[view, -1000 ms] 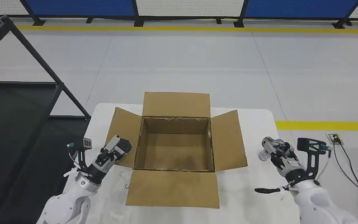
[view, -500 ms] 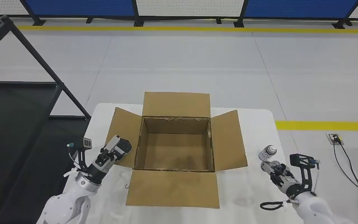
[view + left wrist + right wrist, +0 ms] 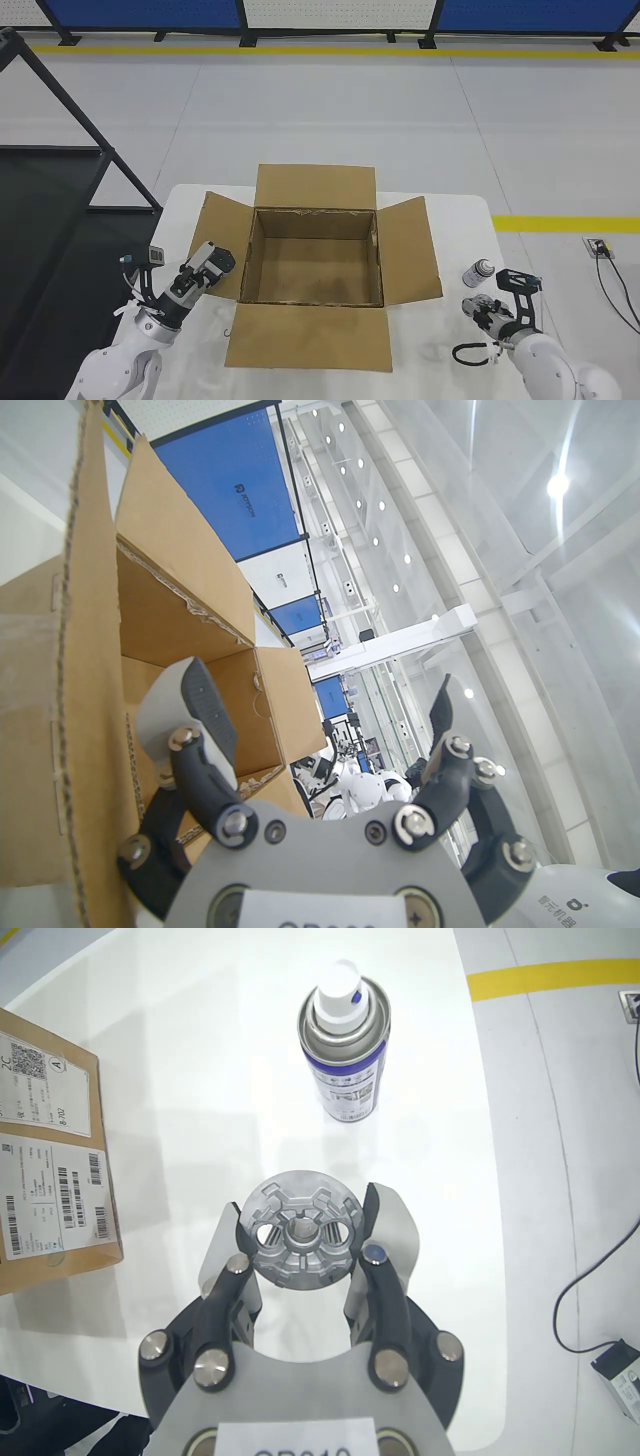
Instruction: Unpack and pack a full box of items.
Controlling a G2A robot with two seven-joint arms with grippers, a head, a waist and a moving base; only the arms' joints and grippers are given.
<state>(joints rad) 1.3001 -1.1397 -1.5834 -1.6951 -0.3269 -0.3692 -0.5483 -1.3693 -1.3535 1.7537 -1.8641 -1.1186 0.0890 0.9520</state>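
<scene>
So the right gripper (image 3: pixel 305 1209), pinching the disc (image 3: pixel 300 1238), has come down and toward the bottom of the top view, clear of the upright can (image 3: pixel 345 1053), and with the centre box (image 3: pixel 315 188) looking empty, unpacking's probably nearly done, while the left gripper (image 3: pixel 320 685) stays spread beside it.

The left arm (image 3: pixel 128 352) sits at the near left, forearm angled toward the far right, wrist tipped upward. The left gripper (image 3: pixel 213 262) holds its fingers (image 3: pixel 206 700) spread wide with nothing between them. The right arm (image 3: pixel 548 362) sits at the near right, reaching left, wrist bent downward. The right gripper (image 3: pixel 478 307) has both fingers (image 3: pixel 376 1223) pressed against the rim of a round metal disc (image 3: pixel 300 1240).
</scene>
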